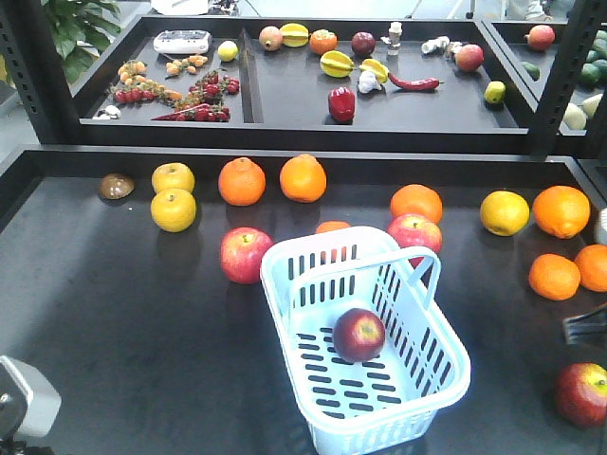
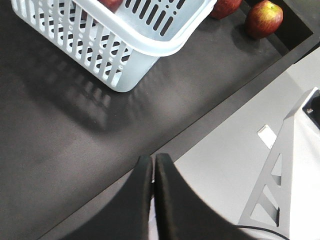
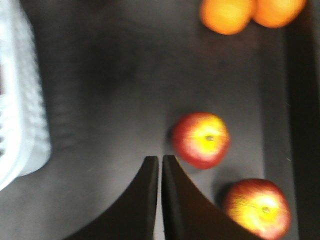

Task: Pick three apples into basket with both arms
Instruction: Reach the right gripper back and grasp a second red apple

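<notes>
Right fingers [image 3: 145, 200] near apple [image 3: 201, 139], oranges [image 3: 226, 15] beyond

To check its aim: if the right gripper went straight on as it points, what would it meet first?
Probably only bare table: the shut right gripper points just beside the nearest apple, missing it. The oranges lie further right. Depth is unclear in this blurred view.

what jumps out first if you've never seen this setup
The pale blue basket sits midway on the dark table with one dark red apple inside. Behind it, oranges and yellow fruit line the far edge. In the right wrist view, the shut right gripper hangs beside two more apples.
</notes>
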You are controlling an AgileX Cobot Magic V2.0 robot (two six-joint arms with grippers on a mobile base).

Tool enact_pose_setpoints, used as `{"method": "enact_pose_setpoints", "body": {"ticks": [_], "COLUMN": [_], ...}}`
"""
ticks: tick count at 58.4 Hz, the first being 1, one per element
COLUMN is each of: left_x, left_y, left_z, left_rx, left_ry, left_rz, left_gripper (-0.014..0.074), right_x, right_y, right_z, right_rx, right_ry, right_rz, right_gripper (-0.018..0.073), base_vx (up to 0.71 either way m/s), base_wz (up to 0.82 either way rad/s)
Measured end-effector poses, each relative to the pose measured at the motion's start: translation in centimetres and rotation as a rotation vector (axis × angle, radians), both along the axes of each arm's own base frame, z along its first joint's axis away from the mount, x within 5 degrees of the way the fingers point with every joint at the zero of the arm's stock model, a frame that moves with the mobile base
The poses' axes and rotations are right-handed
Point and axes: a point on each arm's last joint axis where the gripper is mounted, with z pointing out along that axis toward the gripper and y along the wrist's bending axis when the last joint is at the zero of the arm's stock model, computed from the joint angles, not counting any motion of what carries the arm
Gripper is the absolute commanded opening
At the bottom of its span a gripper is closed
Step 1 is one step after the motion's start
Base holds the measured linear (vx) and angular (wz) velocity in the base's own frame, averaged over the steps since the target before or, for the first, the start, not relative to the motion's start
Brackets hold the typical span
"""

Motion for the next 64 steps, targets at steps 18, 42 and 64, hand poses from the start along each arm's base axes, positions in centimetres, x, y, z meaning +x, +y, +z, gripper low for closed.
{"method": "enact_pose_setpoints", "body": {"ticks": [18, 42, 64], "left_x": [0.0, 0.0, 0.0], "left_y": [0.0, 0.0, 0.0], "left_z": [0.0, 0.0, 0.0], "left_rx": [0.000, 0.000, 0.000], "left_ry": [0.000, 0.000, 0.000], "left_rz": [0.000, 0.000, 0.000], "left_gripper": [-0.0006, -0.0006, -0.0006], "right_x": [3.9, 9.9, 12.3], "right_y": [-4.6, -7.2, -8.2], "right_z": [-2.2, -7.7, -13.2], "right_rx": [0.158, 0.152, 0.143], "right_ry": [0.155, 0.362, 0.509], "right_rz": [-0.156, -0.163, -0.176], "right_gripper": [0.0663, 0.0689, 0.0647], "base_vx": [0.00, 0.00, 0.00], "base_wz": [0.00, 0.00, 0.00]}}
